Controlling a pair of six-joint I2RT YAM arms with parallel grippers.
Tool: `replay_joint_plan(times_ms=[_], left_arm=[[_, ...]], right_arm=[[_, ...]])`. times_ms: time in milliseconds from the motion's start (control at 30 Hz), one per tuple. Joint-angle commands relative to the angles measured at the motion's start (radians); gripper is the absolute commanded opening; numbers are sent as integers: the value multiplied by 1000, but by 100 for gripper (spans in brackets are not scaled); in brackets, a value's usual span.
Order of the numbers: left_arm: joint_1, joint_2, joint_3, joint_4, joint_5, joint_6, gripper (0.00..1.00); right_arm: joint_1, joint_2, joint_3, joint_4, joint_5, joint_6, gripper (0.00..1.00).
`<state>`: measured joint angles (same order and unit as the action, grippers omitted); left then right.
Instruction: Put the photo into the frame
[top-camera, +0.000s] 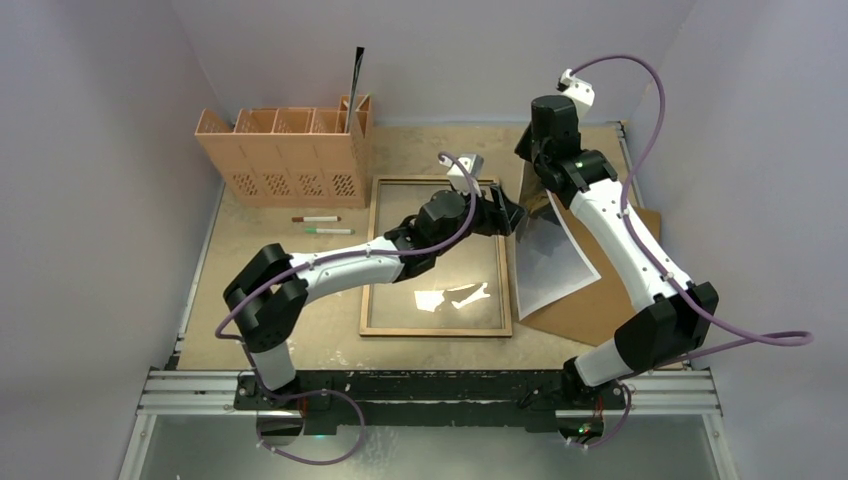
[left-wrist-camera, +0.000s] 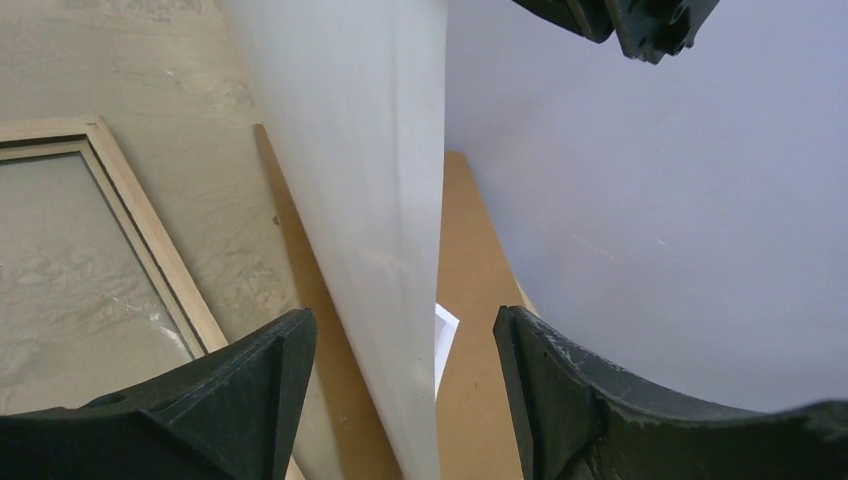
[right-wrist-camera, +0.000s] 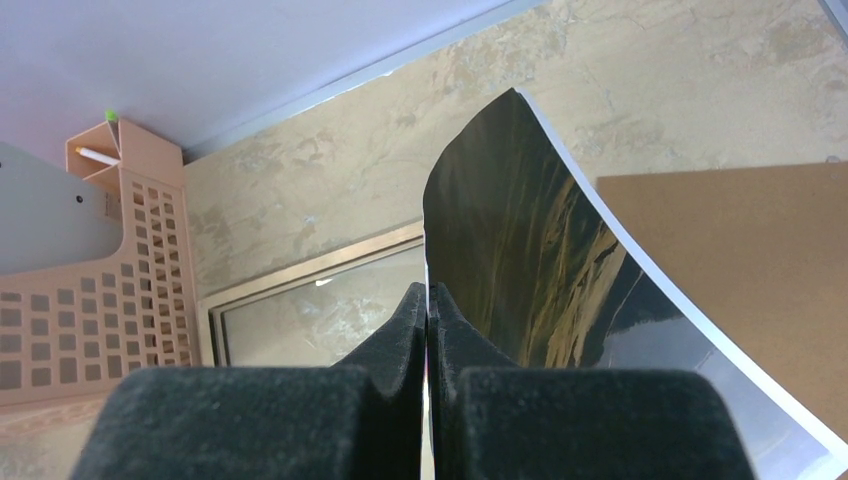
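The frame (top-camera: 437, 328) lies flat mid-table, light wood side up, its glass pane showing the table through it. My right gripper (right-wrist-camera: 427, 295) is shut on the photo's (right-wrist-camera: 520, 260) edge and holds it lifted and curled, the dark mountain side facing that camera. From above, the photo (top-camera: 550, 260) shows its mountain side and hangs just right of the frame, over the backing board. My left gripper (left-wrist-camera: 405, 340) is open, with the photo's white back (left-wrist-camera: 370, 200) passing between its fingers, a gap on each side. The frame's corner (left-wrist-camera: 150, 250) lies left of it.
A brown backing board (top-camera: 610, 290) lies under and right of the photo. A peach slotted organizer (top-camera: 285, 150) stands at the back left, a black strip (top-camera: 357, 75) sticking out of it. Two markers (top-camera: 325, 225) lie left of the frame. Walls enclose the table.
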<state>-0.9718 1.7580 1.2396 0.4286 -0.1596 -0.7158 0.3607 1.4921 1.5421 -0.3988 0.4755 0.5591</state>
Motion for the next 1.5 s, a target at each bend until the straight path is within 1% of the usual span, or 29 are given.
replay_joint_plan(times_ms=[0,200,267,333,433,567,733,800,833,967,1033,1133,1300,1367,1467], left_arm=[[-15,45,48,20,20,-25,67],[-31,84,83,-16,-12,-33,58],[-34,97,107,-57,-30,-46,52],[-36,116,156,-139,-46,-75,47],[-44,136,212,-218,-74,-87,37],[-59,150,239,-247,-110,-69,25],[-60,154,238,-249,-106,-51,1],[-59,151,238,-246,-104,-28,0],[-60,147,236,-242,-103,-11,0],[-58,117,218,-223,-110,67,0],[-58,91,211,-221,-134,119,0],[-53,50,210,-211,-135,238,0],[-45,-44,226,-185,-55,481,0],[-45,-87,219,-158,-62,574,0],[-45,-140,184,-97,-108,724,0]], right_arm=[[-1,-31,2,17,-4,21,0],[-3,-32,9,5,-6,28,0],[-3,-32,9,1,-7,33,0],[-3,-32,9,0,2,38,0],[-3,-30,6,-1,23,42,0],[-4,-32,6,-1,25,50,0],[-7,-36,3,-2,21,52,0],[-13,-40,3,-2,8,51,0],[-15,-42,3,-3,1,51,2],[-26,-69,-4,3,-15,52,38],[-34,-99,-9,17,-27,51,49],[-49,-141,-8,44,-59,33,56],[-50,-208,30,55,-72,9,63],[-49,-248,36,69,-95,6,65],[-50,-301,34,112,-147,-17,68]])
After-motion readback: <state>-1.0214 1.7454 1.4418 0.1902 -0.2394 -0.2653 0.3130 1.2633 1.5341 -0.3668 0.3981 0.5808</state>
